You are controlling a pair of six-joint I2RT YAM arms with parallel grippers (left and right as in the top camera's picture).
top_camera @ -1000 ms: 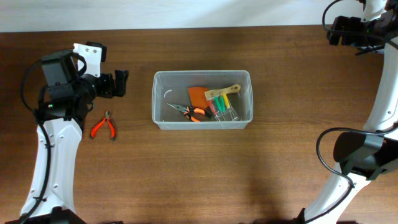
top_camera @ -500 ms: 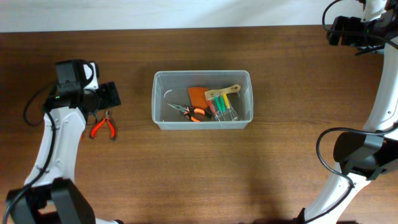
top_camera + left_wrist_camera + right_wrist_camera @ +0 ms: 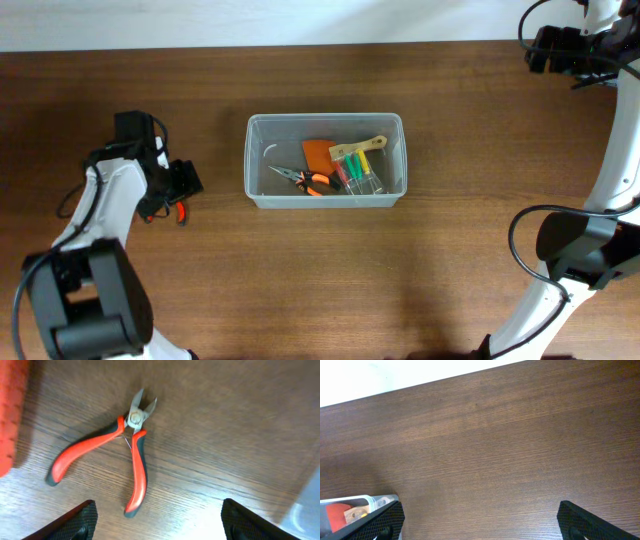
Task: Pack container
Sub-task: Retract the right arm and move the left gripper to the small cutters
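Container point(image 3: 256, 150) lies well right of your left end effector point(image 3: 184, 179) | left: released, over red-handled pliers point(image 3: 135, 420) | right end effector point(image 3: 480, 527): released, beyond container's far-right corner | dark wood table point(image 3: 400, 270), white backdrop.

I see the container point(image 3: 252, 160) sitting in the middle of the counter point(image 3: 450, 270). A pair of pliers point(image 3: 137, 465) lies flat on the counter to its left, apart from it and right under my left jaws, handles toward the jaws and nose away. Inside the container, a second pair of pliers point(image 3: 305, 180) lies near the front wall, with a flat pad point(image 3: 316, 152) just behind it. A small case point(image 3: 362, 175) lies to their right, and a handled tool point(image 3: 365, 146) lies across its far end. My right jaws hang over the far right corner of the counter, well apart from the container.
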